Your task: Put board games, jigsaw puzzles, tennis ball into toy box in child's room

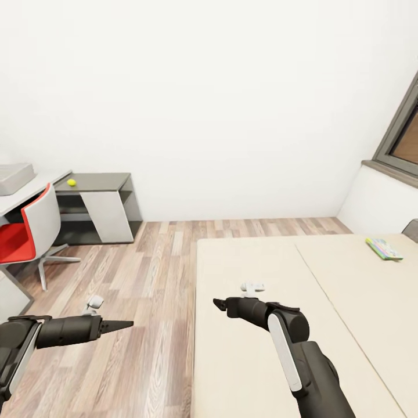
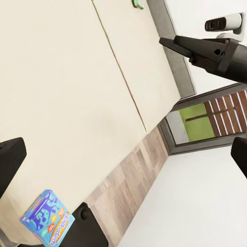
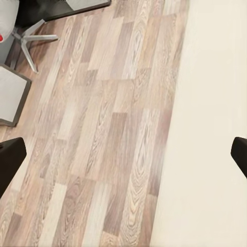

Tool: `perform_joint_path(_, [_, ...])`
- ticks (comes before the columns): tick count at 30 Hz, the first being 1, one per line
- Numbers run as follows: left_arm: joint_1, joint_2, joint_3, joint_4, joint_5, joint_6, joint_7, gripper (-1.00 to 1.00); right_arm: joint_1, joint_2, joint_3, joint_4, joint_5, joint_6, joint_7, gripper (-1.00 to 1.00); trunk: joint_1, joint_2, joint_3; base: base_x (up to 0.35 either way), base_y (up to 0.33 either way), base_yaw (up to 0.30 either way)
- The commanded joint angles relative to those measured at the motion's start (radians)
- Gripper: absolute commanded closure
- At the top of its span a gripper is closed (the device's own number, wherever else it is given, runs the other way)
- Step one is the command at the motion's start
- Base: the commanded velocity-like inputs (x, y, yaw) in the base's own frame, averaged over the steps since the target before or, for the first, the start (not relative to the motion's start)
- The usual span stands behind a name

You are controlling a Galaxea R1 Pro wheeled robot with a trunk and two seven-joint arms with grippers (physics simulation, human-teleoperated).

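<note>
The bed (image 1: pixel 273 302) was seen in the head view occupying the lower right, its beige mattress reaching to the right edge. A board game (image 1: pixel 384 248) with a green rim lay flat on the far right part of the mattress, near the window (image 1: pixel 403 136). A second board game (image 2: pixel 47 217), blue with cartoon print, was recorded in the left wrist view, lying on the mattress close to its edge.

The table (image 1: pixel 35 188) stood at the far left against the white wall. The tennis ball (image 1: pixel 71 182) rested on its dark grey lower section. The toy box (image 1: pixel 13 177) sat on the light grey top at the left edge, partly cut off by the picture border. A red and grey chair (image 1: pixel 29 229) was placed in front of the table.

The left gripper (image 1: pixel 119 325) was held above the wood floor (image 1: pixel 145 290), beside the bed. The right gripper (image 1: pixel 220 303) was held above the mattress near its left edge. In both wrist views the jaws were spread wide, and nothing was held between them.
</note>
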Motion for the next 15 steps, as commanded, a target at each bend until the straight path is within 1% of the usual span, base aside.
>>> perform_joint_path(1, [-0.001,0.0,0.0,0.0,-0.001,0.011,-0.004,-1.0,-0.001,0.0,-0.001,-0.001,0.001,0.005,0.003,-1.0,0.0,-0.001,0.0,0.0,0.0,0.0])
perform_joint_path(15, [-0.001,0.0,0.0,0.0,-0.001,0.011,-0.004,-1.0,-0.001,-0.001,-0.002,-0.001,-0.005,0.005,0.003,-1.0,0.0,-0.001,0.02,0.0,0.0,0.0])
